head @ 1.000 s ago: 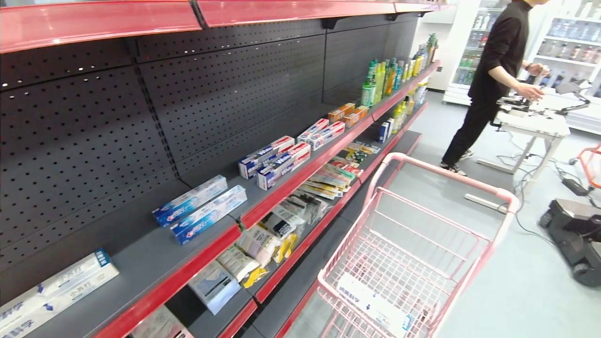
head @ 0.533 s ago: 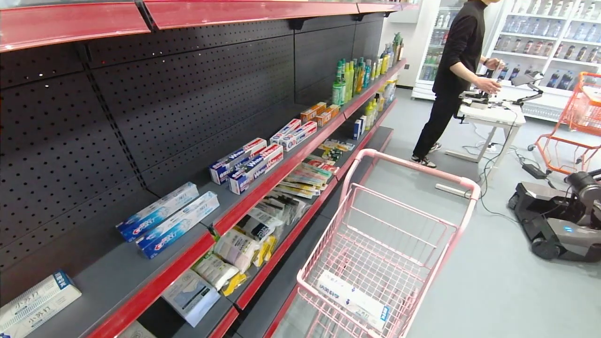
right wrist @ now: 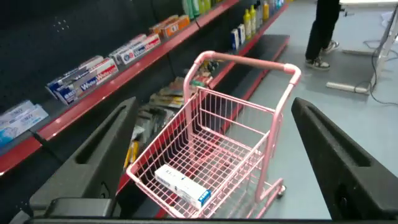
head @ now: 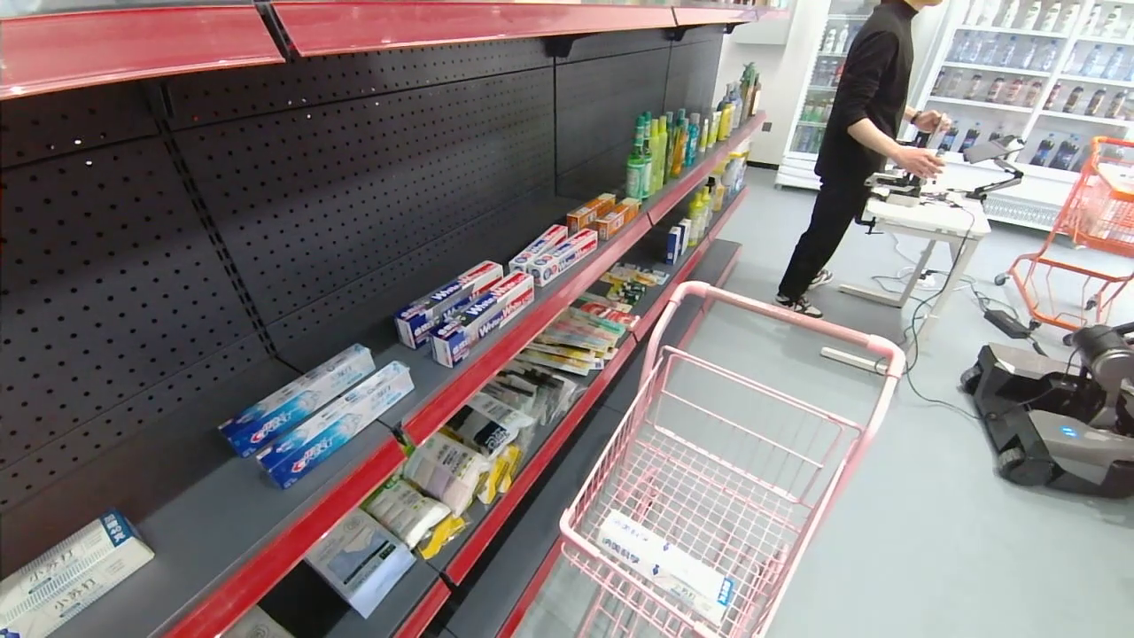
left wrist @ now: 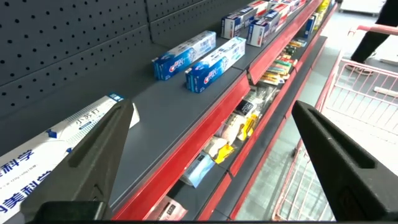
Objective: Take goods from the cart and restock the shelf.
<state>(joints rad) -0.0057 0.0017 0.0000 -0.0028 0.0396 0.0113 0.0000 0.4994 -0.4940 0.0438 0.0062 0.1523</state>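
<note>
One white carton (head: 666,567) lies flat on the wire floor of the pink cart (head: 771,310), at the basket's 6 o'clock end in the head view, the end nearest me. The cart stands just beside the shelf (head: 221,514), low in that view at about 5 o'clock, with its handle toward 12. My right claw (right wrist: 214,101) hangs above the cart with its fingers spread wide and nothing between them, and the carton shows below it. My left claw (left wrist: 212,104) hangs over the shelf's grey board, fingers likewise wide apart and empty. A shelved white box (left wrist: 43,162) lies beside one finger, and two blue toothpaste boxes (head: 319,416) lie side by side farther along, at the cart's 9 o'clock. Compared with half a second ago, the carton, cart and shelf goods sit where they were. The picture from a second ago is shifted as a whole, which is my head turning, not the goods moving
</note>
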